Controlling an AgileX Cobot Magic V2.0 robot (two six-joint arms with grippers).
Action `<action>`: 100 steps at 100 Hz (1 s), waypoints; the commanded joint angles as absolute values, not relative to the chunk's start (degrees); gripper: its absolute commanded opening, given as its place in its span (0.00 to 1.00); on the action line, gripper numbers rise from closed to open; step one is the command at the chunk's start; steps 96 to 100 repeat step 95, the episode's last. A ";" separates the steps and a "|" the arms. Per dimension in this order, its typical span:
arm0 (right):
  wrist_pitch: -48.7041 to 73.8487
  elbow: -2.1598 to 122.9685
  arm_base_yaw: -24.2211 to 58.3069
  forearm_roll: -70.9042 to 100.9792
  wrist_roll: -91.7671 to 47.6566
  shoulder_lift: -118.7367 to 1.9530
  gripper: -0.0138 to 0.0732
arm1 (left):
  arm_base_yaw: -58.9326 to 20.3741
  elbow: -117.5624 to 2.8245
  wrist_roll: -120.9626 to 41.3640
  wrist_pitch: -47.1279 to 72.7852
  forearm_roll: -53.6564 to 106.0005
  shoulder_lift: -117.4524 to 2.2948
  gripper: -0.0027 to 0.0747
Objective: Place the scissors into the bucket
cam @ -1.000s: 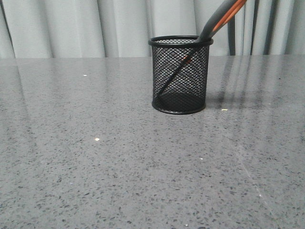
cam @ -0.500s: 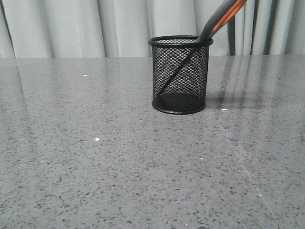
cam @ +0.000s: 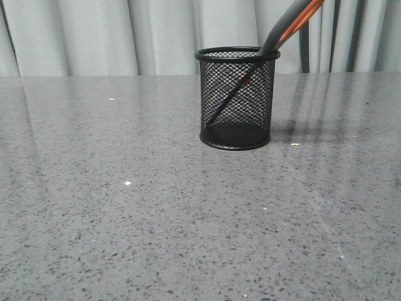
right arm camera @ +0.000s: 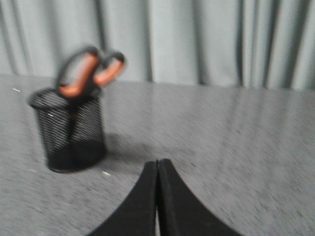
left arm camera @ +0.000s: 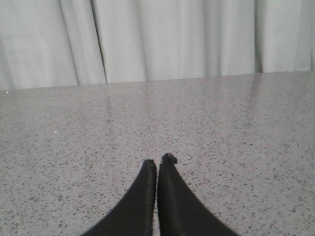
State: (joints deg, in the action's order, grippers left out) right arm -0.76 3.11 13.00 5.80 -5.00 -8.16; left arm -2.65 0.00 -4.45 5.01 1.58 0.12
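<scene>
— What are you looking at on the bucket (cam: 237,100)?
— Black wire mesh, matt, with a solid smooth rim and base band.
— And the scissors (cam: 285,28)?
— You see dark grey handle loops lined in orange — plastic by the look.
— The table (cam: 125,213)?
— Speckled grey stone-like top, polished; it mirrors the pale cloth curtain (cam: 94,37) faintly.
— Fingers (left arm camera: 170,196)?
— Smooth matt black.
</scene>
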 commanded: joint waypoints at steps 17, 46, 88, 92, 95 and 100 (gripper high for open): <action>1.59 -1.17 7.62 2.26 -3.26 2.34 0.08 | -2.39 2.31 -3.94 0.48 2.15 1.68 0.01; 6.56 -1.17 6.59 0.42 -3.26 1.93 0.08 | -2.39 2.31 -3.94 0.60 2.15 1.59 0.01; 6.45 -1.07 6.59 0.42 -3.26 1.93 0.08 | -2.39 2.31 -3.94 0.60 2.15 1.59 0.01; 6.45 -1.07 6.59 0.42 -3.26 1.93 0.08 | -2.39 2.31 -3.94 0.60 2.15 1.59 0.01; 6.45 -1.07 6.59 0.42 -3.26 1.93 0.08 | -2.39 2.31 -3.94 0.60 2.15 1.59 0.01; 6.45 -1.07 6.59 0.42 -3.26 1.93 0.08 | -2.39 2.31 -3.94 0.60 2.15 1.59 0.01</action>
